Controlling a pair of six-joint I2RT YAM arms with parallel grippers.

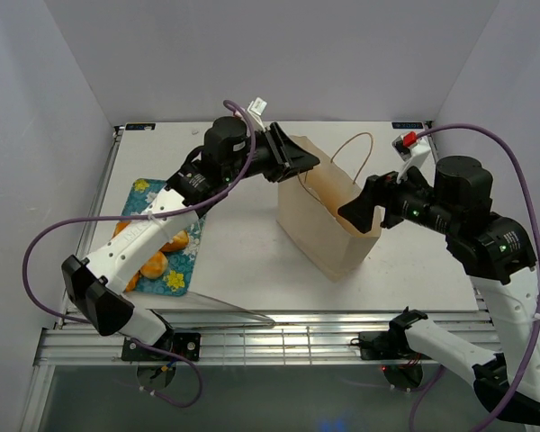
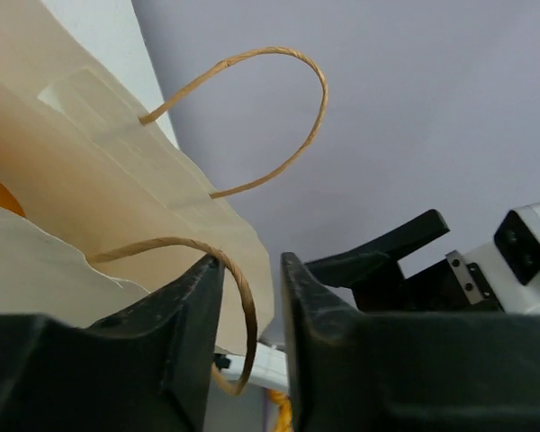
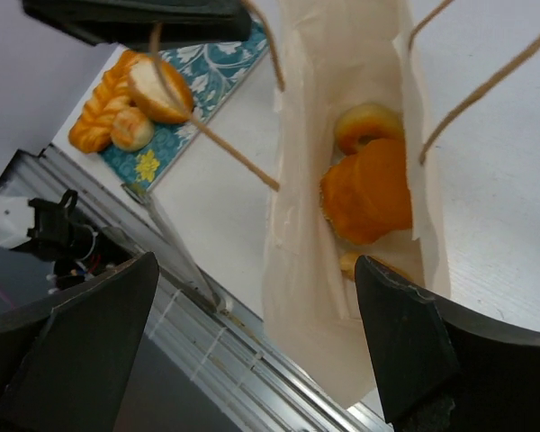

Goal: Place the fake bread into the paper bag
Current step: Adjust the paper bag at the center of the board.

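Right wrist view: the fake bread point(image 3: 369, 193) is split between two places. A ring bagel point(image 3: 367, 126) and at least two other pieces lie at the bottom of the paper bag point(image 3: 292, 225). Three more sit together on the teal floral tray point(image 3: 220, 63), well apart from the bag.

Judgement: the pieces look light, rigid and glossy, so likely slippery on their rounded tops. Each is best taken across its narrower width, low on the sides. The bag is thin, light and easily creased or tipped, so its cord handle point(image 2: 243, 301) or rim is the sound place to hold it.

Left gripper point(image 2: 249, 263): jaws stand part-way apart with the near cord handle running between them. The gap is wider than the cord, so no pinch is evident.

Right gripper point(image 3: 256, 270): jaws spread wide above the bag mouth, holding and touching nothing.
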